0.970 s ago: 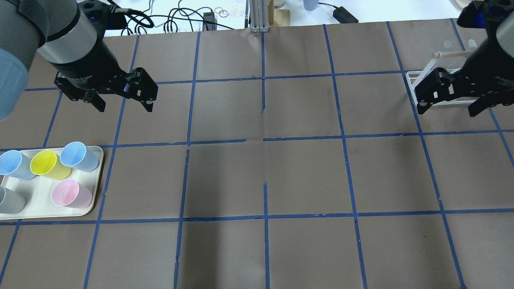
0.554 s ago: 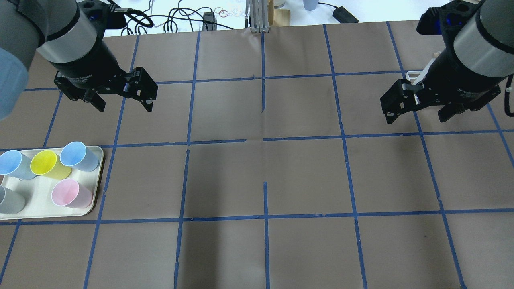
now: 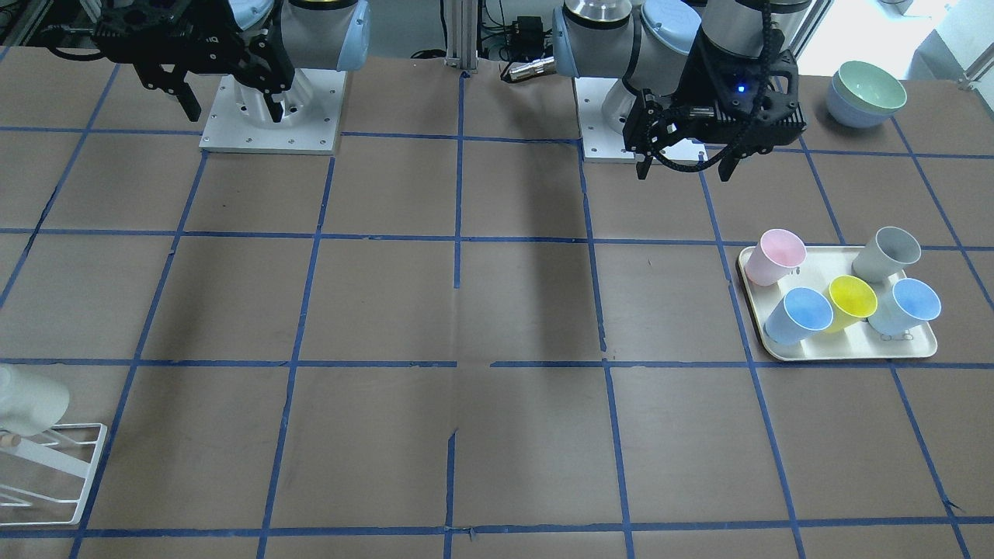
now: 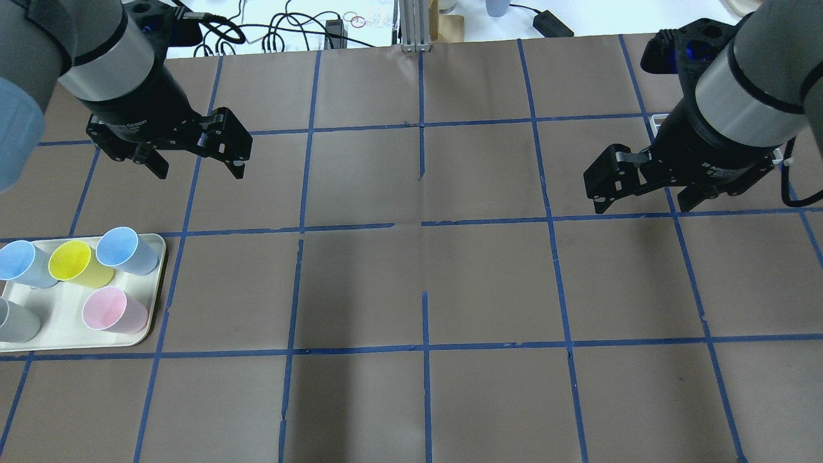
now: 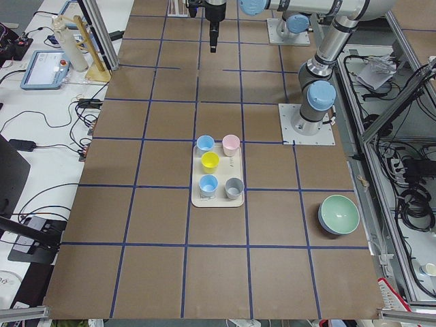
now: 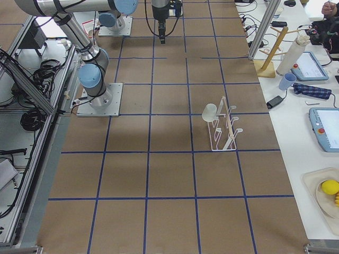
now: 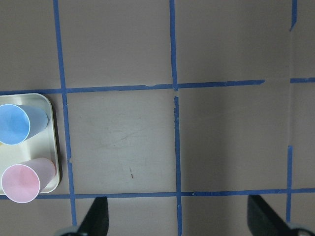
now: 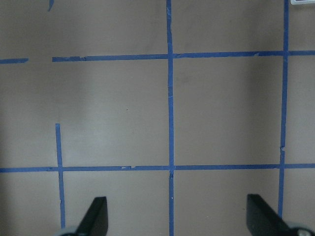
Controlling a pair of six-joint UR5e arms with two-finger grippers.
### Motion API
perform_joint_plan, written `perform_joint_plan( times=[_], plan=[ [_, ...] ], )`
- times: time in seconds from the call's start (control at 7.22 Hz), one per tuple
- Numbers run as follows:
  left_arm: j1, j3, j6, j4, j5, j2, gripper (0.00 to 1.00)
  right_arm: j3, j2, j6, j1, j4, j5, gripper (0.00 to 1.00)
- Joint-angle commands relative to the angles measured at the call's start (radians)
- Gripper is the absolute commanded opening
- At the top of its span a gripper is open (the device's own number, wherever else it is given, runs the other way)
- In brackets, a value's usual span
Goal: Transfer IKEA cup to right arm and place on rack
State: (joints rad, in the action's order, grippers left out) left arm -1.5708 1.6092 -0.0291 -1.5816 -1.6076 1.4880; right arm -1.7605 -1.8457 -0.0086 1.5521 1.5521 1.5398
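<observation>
The pale cream-white IKEA cup [image 6: 210, 112] sits tilted on a peg at one end of the white wire rack [image 6: 225, 132]. It also shows in the front-facing view [image 3: 27, 400], above the rack [image 3: 58, 466]. In the overhead view only a corner of the rack [image 4: 657, 119] shows behind the right arm, and the cup is hidden. My right gripper [image 4: 643, 204] is open and empty, left of the rack, above the table; its wrist view [image 8: 177, 219] shows only bare table. My left gripper [image 4: 200, 172] is open and empty, above the table beyond the tray.
A cream tray [image 4: 64, 325] at the near left holds a pink cup [image 4: 116, 310], a grey cup [image 4: 16, 320], a yellow cup [image 4: 76, 263] and two blue cups. Stacked bowls [image 3: 866, 93] stand beside the left arm's base. Cables lie past the table's far edge.
My right gripper has moved left and nearer, away from the rack, still open and empty. The left arm has not moved.
</observation>
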Motion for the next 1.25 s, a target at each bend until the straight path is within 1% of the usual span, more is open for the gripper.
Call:
perform_joint_plan(
  times=[0.0,0.28,0.69,1.11],
  plan=[
    [0.000,0.000,0.000,0.000,0.000,0.000,1.00,-0.002,-0.003,0.001,0.014,-0.018,0.000,1.00],
    [0.000,0.000,0.000,-0.001,0.000,0.000,1.00,-0.001,0.008,-0.002,0.014,-0.040,0.010,1.00],
    [0.000,0.000,0.000,0.000,0.000,0.000,1.00,0.009,0.055,0.013,0.014,-0.021,0.008,1.00],
    [0.000,0.000,0.000,0.000,0.000,0.000,1.00,0.010,0.053,0.013,0.014,-0.024,0.011,1.00]
  ],
)
